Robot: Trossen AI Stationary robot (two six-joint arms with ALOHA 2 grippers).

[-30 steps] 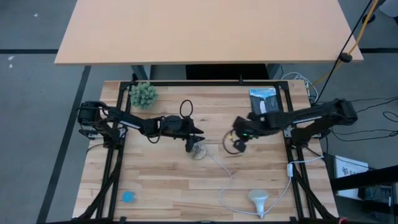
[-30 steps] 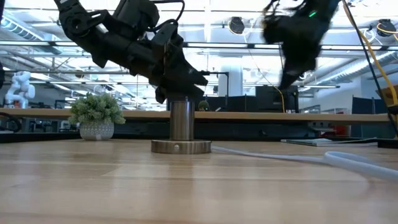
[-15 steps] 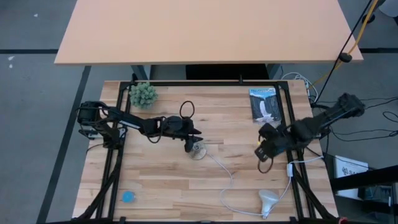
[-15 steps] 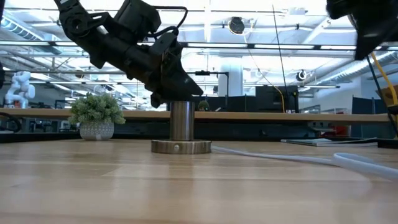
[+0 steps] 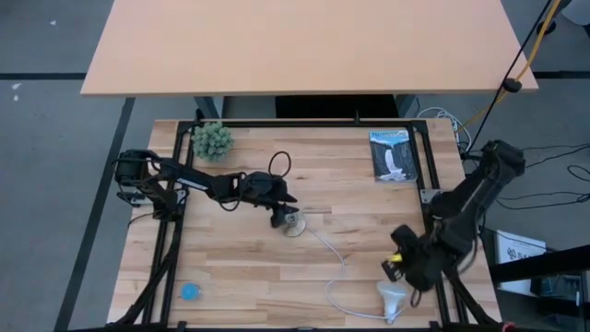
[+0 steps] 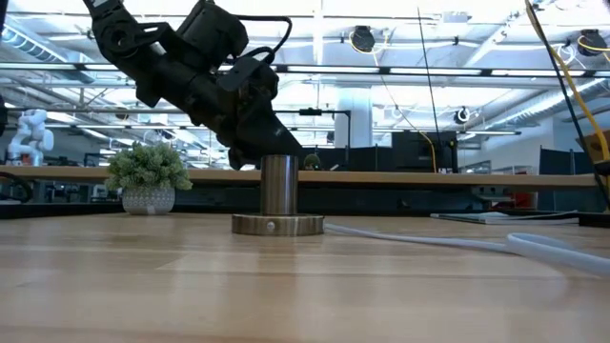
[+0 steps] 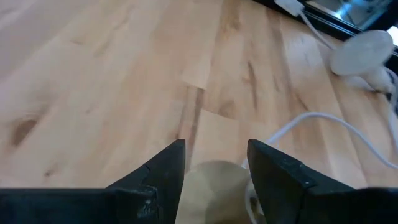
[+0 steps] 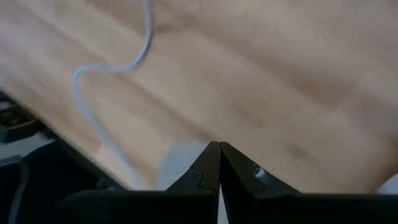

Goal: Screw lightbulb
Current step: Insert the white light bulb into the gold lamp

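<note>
One lightbulb [image 5: 388, 297], one metal socket [image 5: 293, 222] with one white cord [image 5: 334, 267], one potted plant [image 5: 213, 140], one booklet [image 5: 392, 155], one blue disc [image 5: 190, 291].

Lightbulb lies at the table's near right edge, just beside the right gripper [image 5: 399, 267] (fingers pressed together, empty).

Left gripper [image 5: 279, 215] at mid-table, fingers part open beside the socket, well apart from the bulb.

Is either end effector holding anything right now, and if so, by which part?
The left end effector holds nothing, part open by the upright barrel of the metal socket near its top. The right end effector is shut and empty, above the lightbulb.
</note>
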